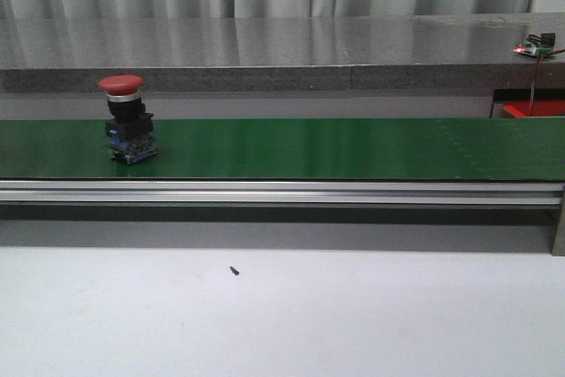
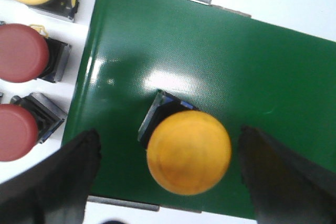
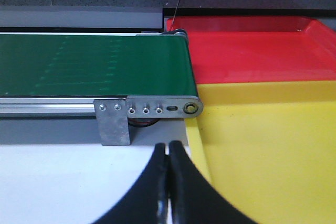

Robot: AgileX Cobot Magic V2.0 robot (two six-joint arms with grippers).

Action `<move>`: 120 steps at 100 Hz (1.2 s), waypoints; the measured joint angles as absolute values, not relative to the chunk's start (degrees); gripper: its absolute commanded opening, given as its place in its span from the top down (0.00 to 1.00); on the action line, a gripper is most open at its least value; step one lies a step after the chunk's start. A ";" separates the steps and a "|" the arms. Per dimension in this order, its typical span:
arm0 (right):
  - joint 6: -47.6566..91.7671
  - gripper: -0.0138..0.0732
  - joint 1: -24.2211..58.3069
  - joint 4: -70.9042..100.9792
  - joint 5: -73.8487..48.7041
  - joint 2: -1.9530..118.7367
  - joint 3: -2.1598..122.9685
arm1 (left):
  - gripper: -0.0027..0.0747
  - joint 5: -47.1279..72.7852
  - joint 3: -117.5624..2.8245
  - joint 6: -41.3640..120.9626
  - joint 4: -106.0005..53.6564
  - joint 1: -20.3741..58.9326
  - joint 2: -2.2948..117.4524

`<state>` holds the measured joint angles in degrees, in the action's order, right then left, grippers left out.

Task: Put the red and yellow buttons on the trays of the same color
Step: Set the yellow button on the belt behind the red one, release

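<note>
I see a domed yellow button (image 2: pixel 188 151) upright on the textured green belt (image 2: pixel 252 72), between my left gripper (image 2: pixel 169 174)'s spread black fingers, untouched | right gripper (image 3: pixel 168 182) pinched closed, empty, beside glossy yellow tray (image 3: pixel 262 145) | red-capped button (image 1: pixel 129 118) standing on belt

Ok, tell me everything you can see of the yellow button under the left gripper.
The yellow button has a round, smooth, domed cap, orange-yellow and matte like plastic, on a dark body with a bluish edge showing at one side. It stands upright on the green belt, seen from above, with only the belt touching it. The open left gripper straddles it, with both fingers clear of the cap.
</note>
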<state>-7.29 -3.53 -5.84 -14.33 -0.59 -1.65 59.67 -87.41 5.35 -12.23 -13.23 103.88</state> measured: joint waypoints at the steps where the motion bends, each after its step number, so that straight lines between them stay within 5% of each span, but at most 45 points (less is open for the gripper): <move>1: -7.29 0.92 -3.53 -5.84 -14.33 -0.59 -1.65 | 0.29 59.84 -87.41 5.39 -12.23 -13.23 103.77; 20: -7.29 0.92 -3.53 -5.84 -14.33 -0.59 -1.65 | 0.45 61.44 -87.16 7.66 -12.61 -13.23 99.29; 47: -7.29 0.92 -3.53 -5.84 -14.33 -0.59 -1.65 | 0.99 60.17 -79.87 10.10 -12.84 -10.51 88.55; 120: -7.29 0.92 -3.53 -5.84 -14.33 -0.59 -1.65 | 0.99 54.13 -58.77 10.90 -12.99 0.39 63.58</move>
<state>-7.29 -3.53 -5.84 -14.33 -0.59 -1.65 54.13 -58.77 10.90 -12.99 0.39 63.58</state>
